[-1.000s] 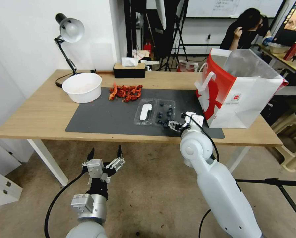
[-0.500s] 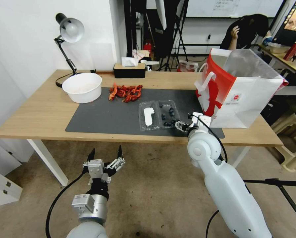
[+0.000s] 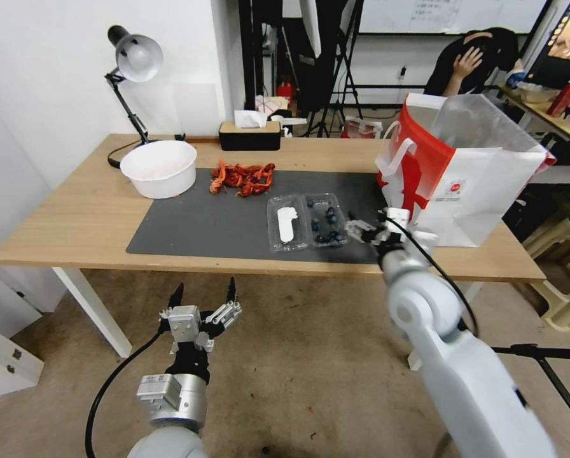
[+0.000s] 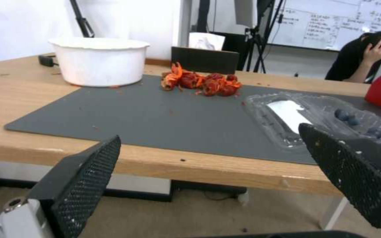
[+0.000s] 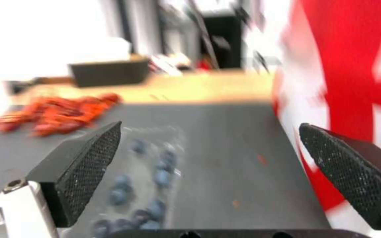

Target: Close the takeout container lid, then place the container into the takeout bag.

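The takeout container (image 3: 326, 221) lies open flat on the dark mat, blue berries in its right half (image 5: 155, 178). Its lid (image 3: 286, 222), the clear half with the white sticker (image 4: 289, 114), lies to the left of the berry half. The red-and-white takeout bag (image 3: 463, 172) stands open at the table's right end (image 5: 358, 72). My right gripper (image 3: 359, 228) is open, just right of the berry half, between it and the bag. My left gripper (image 3: 202, 299) hangs open in front of the table's front edge, well short of the container.
A big white bowl (image 3: 158, 168) stands at the back left, with a heap of red crayfish (image 3: 242, 178) beside it. A desk lamp (image 3: 133, 60) and a black tissue box (image 3: 249, 135) are at the table's far edge. The grey mat (image 3: 202, 222) is bare left of the container, in front of the crayfish.
My right arm has mainly risen, its gripper shifting only a little sideways and staying at the container's right side. The container has shifted slightly right and turned. The left arm is still.
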